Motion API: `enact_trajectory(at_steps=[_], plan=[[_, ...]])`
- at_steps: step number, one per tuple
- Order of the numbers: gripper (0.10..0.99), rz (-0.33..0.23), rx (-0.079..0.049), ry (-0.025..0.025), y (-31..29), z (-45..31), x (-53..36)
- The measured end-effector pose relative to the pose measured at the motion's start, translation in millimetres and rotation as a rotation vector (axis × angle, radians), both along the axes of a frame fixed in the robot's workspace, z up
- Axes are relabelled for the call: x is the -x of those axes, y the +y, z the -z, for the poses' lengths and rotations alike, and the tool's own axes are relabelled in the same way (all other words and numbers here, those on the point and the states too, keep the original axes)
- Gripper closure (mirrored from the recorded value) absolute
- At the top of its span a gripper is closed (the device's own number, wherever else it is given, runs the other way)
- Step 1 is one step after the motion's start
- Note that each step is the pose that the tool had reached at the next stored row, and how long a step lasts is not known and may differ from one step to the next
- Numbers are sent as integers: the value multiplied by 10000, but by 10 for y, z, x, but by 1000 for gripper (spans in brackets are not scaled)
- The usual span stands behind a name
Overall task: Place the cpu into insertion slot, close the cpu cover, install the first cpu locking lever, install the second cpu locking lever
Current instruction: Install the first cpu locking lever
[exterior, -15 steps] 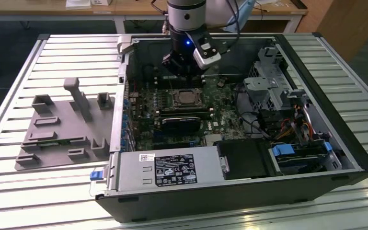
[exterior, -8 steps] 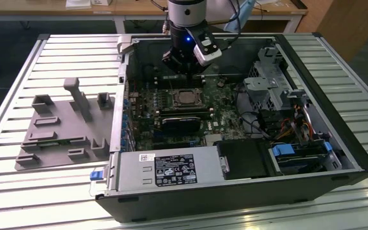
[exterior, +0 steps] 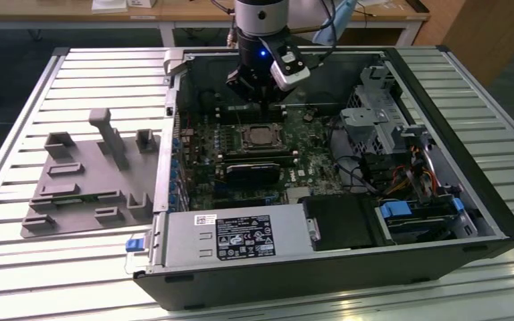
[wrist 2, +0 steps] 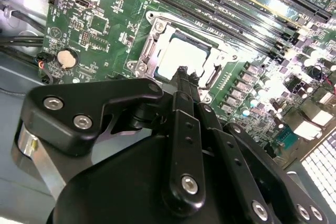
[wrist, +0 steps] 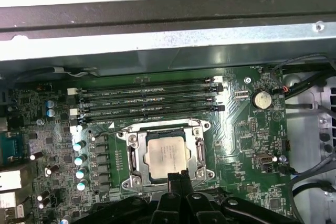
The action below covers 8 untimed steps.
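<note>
The cpu (wrist: 167,153), a square chip with a silver-grey top, lies flat in the insertion slot (wrist: 127,183) on the green motherboard (wrist: 236,129). The silvery cpu cover (wrist: 199,148) lies down around the chip as a frame, and the chip's top shows through its cut-out. In the second wrist view the cpu (wrist 2: 181,56) sits just beyond my fingertips. My gripper (wrist: 177,177) hovers over the socket's edge, shut, with nothing in it. In the exterior view the gripper (exterior: 257,101) hangs inside the open computer case, just behind the cpu (exterior: 259,136).
Long black memory slots (wrist: 147,98) run beside the socket. A black card (exterior: 249,175) and the power supply (exterior: 230,234) lie in front of it, with the drive cage and cables (exterior: 400,167) on the exterior view's right. A grey fixture (exterior: 88,180) sits on the slatted table.
</note>
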<state>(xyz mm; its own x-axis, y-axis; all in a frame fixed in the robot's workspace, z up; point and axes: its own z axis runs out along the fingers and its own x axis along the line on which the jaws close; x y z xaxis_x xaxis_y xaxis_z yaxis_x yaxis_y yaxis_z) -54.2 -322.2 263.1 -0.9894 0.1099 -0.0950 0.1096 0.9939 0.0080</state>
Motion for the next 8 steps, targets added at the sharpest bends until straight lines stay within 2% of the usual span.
enact_trajectory(at_steps=[6,7,8], plan=[[984,0,-1,9,0,-9,0],[984,0,0,94,0,-7,0],[984,0,1,227,0,-4,0]])
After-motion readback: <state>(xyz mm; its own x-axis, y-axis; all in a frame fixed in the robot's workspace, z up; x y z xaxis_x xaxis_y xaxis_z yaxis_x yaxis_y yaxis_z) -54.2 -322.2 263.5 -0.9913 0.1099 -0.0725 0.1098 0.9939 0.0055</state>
